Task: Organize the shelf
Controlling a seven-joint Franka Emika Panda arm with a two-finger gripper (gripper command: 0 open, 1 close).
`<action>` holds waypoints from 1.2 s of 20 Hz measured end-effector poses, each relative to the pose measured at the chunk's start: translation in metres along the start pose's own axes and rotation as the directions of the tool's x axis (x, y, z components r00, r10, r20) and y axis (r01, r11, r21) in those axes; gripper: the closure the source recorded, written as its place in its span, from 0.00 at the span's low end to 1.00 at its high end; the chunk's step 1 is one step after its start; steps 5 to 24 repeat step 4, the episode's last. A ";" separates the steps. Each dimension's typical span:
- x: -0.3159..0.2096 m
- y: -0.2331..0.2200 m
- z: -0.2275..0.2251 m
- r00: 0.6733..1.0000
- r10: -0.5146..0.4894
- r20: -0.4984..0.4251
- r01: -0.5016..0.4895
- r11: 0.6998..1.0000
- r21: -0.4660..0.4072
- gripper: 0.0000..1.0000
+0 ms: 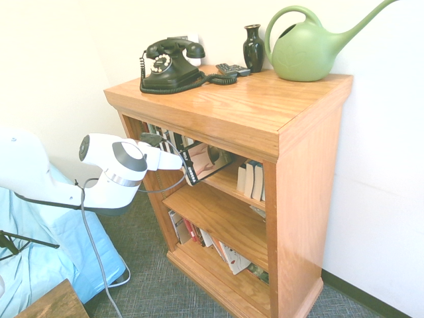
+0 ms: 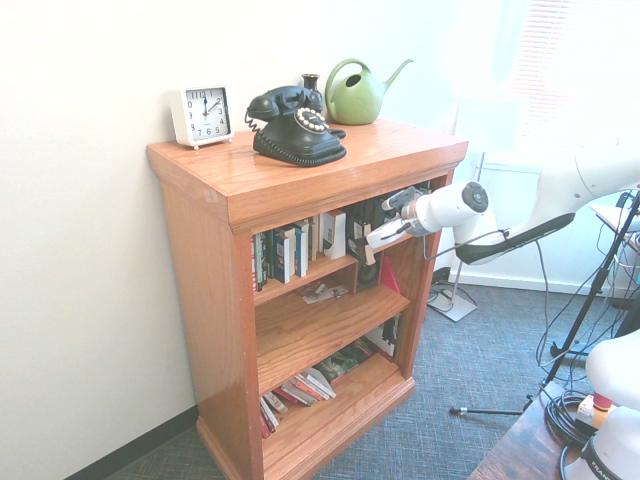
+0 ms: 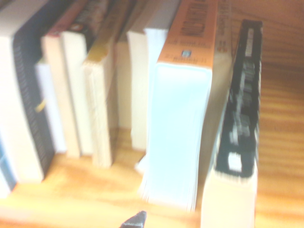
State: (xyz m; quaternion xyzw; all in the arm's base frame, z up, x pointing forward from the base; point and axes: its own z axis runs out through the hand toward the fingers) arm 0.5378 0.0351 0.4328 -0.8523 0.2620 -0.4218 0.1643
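arm reaches level toward the shelf [image 1: 291, 126]'s top tier, end effector [image 1: 187, 164] spread.

One phone [image 1: 171, 65] – one clock [image 2: 202, 115]

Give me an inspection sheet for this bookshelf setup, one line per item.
Surface: oak top of the shelf carries phone, vase, remote, watering can and clock.
Job's things: upright books on the top tier; a black-spined book leans at the row's end; more books lie slumped on the bottom tier.
Clutter: papers lying on the middle tier.
Hand: hand at the top tier beside the leaning book, open.
Cables: black coiled phone cord on top.
Surroundings: white walls, grey carpet.
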 end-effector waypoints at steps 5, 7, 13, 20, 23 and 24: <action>-0.017 0.011 -0.026 1.000 0.014 0.010 -0.014 1.000 0.013 0.00; -0.017 0.011 -0.026 1.000 0.014 0.010 -0.014 1.000 0.013 0.00; -0.017 0.011 -0.026 1.000 0.014 0.010 -0.014 1.000 0.013 0.00; -0.017 0.011 -0.026 1.000 0.014 0.010 -0.014 1.000 0.013 0.00; -0.017 0.011 -0.026 1.000 0.014 0.010 -0.014 1.000 0.013 0.00; -0.017 0.011 -0.026 1.000 0.014 0.010 -0.014 1.000 0.013 0.00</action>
